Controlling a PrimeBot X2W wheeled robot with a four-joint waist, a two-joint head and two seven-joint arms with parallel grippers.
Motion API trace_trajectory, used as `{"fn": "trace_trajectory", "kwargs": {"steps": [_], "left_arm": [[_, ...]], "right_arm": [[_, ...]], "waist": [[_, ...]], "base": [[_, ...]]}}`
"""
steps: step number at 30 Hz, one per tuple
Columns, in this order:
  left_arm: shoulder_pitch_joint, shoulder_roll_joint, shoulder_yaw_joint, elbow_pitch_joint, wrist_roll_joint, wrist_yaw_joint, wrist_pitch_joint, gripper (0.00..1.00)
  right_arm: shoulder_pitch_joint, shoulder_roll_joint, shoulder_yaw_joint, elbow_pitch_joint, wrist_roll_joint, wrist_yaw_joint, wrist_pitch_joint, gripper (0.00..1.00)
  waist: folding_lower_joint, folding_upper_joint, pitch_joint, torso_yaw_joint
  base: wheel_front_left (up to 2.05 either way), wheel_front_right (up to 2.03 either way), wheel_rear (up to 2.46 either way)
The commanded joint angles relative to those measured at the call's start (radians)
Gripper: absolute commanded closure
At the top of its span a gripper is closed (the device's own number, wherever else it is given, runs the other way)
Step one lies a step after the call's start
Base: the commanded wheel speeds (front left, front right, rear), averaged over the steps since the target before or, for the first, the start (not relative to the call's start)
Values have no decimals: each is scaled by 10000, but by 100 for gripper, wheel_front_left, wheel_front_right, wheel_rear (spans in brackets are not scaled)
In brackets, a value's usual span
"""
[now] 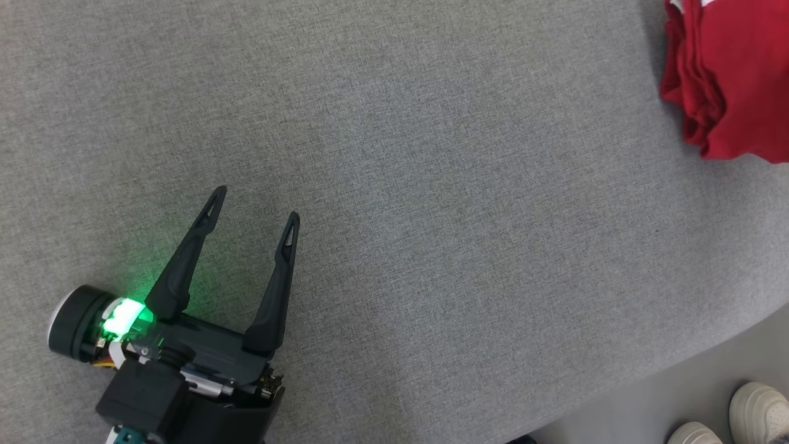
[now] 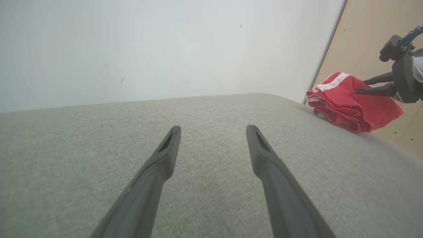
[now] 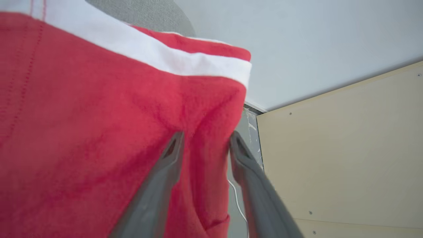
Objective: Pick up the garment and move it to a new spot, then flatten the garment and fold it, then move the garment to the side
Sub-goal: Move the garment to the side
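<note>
Right pincer (image 3: pixel 205 137) stands apart astride a garment (image 3: pixel 82 115) fold; head view shows left pincer (image 1: pixel 256 204) spread wide.

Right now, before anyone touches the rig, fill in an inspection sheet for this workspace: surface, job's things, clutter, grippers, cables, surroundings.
Surface: grey fabric surface, flat, with a rounded corner.
Job's things: red garment with a white band, lying in layers at the surface's far right edge.
Clutter: nothing seen.
Grippers: left gripper open over plain fabric; right gripper at the garment, jaws parted astride a fold.
Cables: thin white cable beyond the garment, in the right wrist view.
Surroundings: pale wall, beige panel, a person's pale shoes on the floor.
</note>
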Motion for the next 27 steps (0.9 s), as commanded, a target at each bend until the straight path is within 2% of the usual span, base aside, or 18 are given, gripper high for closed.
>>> {"fn": "trace_trajectory", "kwargs": {"steps": [1, 8, 11, 16, 22, 27], "left_arm": [[12, 87, -19, 198, 94, 35, 62, 0], [-77, -81, -165, 360, -76, 77, -52, 0], [-28, -246, -151, 598, -221, 146, -151, 0], [110, -466, -131, 948, -421, 210, -226, 0], [653, -833, 222, 1457, -715, 344, -257, 0], [1452, -1130, 749, 1812, -828, 520, -255, 0]], "right_arm": [[-119, 157, -101, 133, -121, -29, -238, 0], [-20, 390, -86, 291, -698, -29, -1190, 0], [261, 624, 47, 194, -615, -29, -1879, 0], [676, 809, 288, 120, -431, -29, -2289, 0], [1622, 1153, 702, -435, 74, -29, -2901, 0], [2769, 1396, 502, -1098, 744, -29, -3230, 0]], "waist": [[0, 0, 1, 1], [0, 0, -349, 157], [0, 0, -834, 369], [0, 0, -1565, 705], [0, 0, -2889, 1262], [0, 0, -4096, 1740]], "base": [[0, 0, 0], [0, 0, 0], [0, 0, 0], [0, 0, 0], [0, 0, 0], [0, 0, 0]]}}
